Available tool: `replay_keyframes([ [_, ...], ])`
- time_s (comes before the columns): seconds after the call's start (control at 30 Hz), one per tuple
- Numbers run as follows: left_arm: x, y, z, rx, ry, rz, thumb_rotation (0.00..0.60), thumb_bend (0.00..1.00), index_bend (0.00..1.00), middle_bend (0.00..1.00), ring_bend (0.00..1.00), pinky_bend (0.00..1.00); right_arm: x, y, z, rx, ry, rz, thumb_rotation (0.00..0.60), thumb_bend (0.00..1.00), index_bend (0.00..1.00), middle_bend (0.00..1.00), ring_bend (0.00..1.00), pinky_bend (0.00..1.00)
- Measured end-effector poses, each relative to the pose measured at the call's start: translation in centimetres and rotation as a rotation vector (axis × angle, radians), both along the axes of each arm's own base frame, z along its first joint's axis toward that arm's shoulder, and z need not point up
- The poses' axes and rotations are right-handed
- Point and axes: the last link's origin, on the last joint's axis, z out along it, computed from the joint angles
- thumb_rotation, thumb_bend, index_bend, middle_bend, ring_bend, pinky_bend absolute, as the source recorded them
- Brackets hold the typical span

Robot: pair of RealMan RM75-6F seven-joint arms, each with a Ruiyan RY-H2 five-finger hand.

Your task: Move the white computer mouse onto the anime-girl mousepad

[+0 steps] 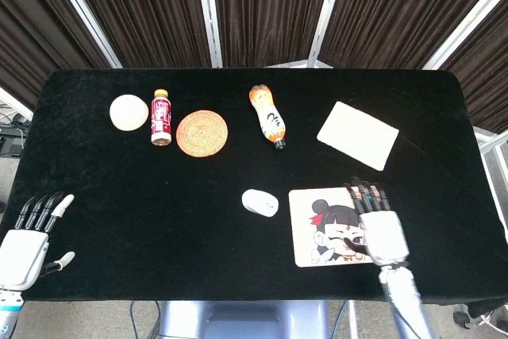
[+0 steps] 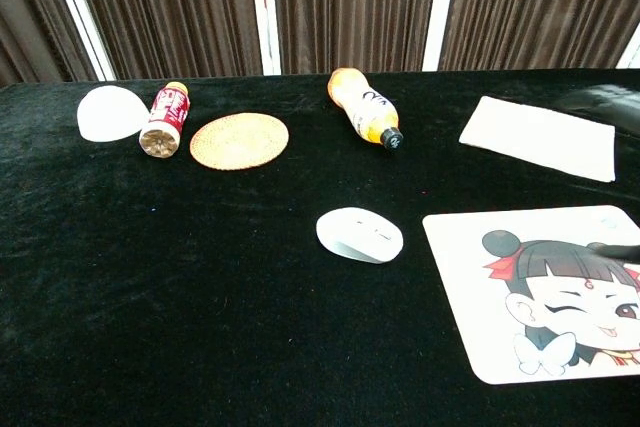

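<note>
The white computer mouse (image 1: 261,202) (image 2: 360,235) lies on the black table just left of the anime-girl mousepad (image 1: 321,232) (image 2: 530,307), close to its edge but apart from it. My right hand (image 1: 377,225) hovers over the right part of the mousepad with fingers stretched out and apart, holding nothing, well to the right of the mouse. In the chest view it shows only as a dark blur at the right edge. My left hand (image 1: 28,244) is at the table's front left corner, fingers apart and empty, far from the mouse.
Along the back stand a white upside-down bowl, a red bottle (image 1: 161,117), a round woven coaster (image 1: 202,132) and an orange bottle (image 1: 269,114) lying on its side. A white cloth (image 1: 358,134) lies at the back right.
</note>
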Motion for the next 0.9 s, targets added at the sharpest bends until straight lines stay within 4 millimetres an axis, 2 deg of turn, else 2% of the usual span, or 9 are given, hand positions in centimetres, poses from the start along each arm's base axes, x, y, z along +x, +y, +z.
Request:
replay_keyframes([
  [0.27, -0.1, 0.0, 0.4, 0.011, -0.027, -0.011, 0.600, 0.12, 0.00, 0.00, 0.00, 0.00, 4.9, -1.7, -4.1, 0.051, -0.028, 0.009, 0.600, 0.06, 0.11, 0.00, 0.00, 0.00],
  [0.5, -0.4, 0.0, 0.8, 0.007, -0.052, -0.014, 0.600, 0.12, 0.00, 0.00, 0.00, 0.00, 8.4, -2.4, -8.1, 0.100, -0.111, -0.055, 0.600, 0.07, 0.12, 0.00, 0.00, 0.00],
  [0.7, -0.5, -0.1, 1.2, 0.009, -0.075, -0.016, 0.600, 0.12, 0.00, 0.00, 0.00, 0.00, 10.0, -3.1, -10.9, 0.114, -0.112, -0.078, 0.600, 0.07, 0.12, 0.00, 0.00, 0.00],
  [0.9, 0.0, -0.1, 1.3, 0.014, -0.093, -0.032, 0.600, 0.12, 0.00, 0.00, 0.00, 0.00, 10.7, -4.0, -12.7, 0.119, -0.117, -0.094, 0.600, 0.07, 0.12, 0.00, 0.00, 0.00],
])
